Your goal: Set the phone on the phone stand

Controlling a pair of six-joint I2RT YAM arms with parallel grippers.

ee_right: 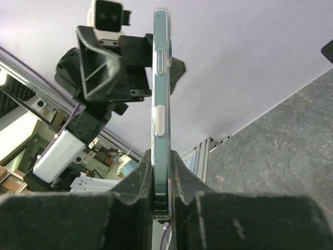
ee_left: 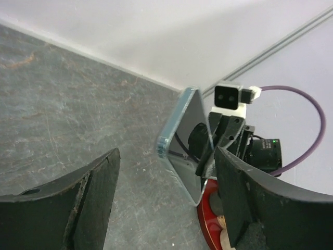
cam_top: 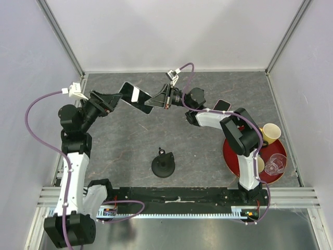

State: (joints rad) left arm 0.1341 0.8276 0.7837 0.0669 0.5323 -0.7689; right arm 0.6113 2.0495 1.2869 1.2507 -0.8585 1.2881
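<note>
Two arms meet over the far middle of the gray table, with the phone held in the air between them. The right gripper has the phone's right end pinched between its fingers; in the right wrist view the phone stands edge-on, rising straight up out of the closed fingers, and its rim looks pale blue-green under a clear case. The left gripper points at the phone's other end with its fingers spread wide. In the left wrist view the phone sits ahead of those fingers, not between them, with one corner turned toward the camera. From above, the left fingertips look just beside the phone's left end; I cannot tell whether they touch it. The phone stand, a black round base with a small upright piece at its back, sits on the table nearer the arm bases, well apart from the phone and roughly below it in the top view. A second phone with a pinkish rim lies flat on the table behind the right arm, partly hidden by it. On the right side a red plate carries a yellow cup and a clear glass.
</note>
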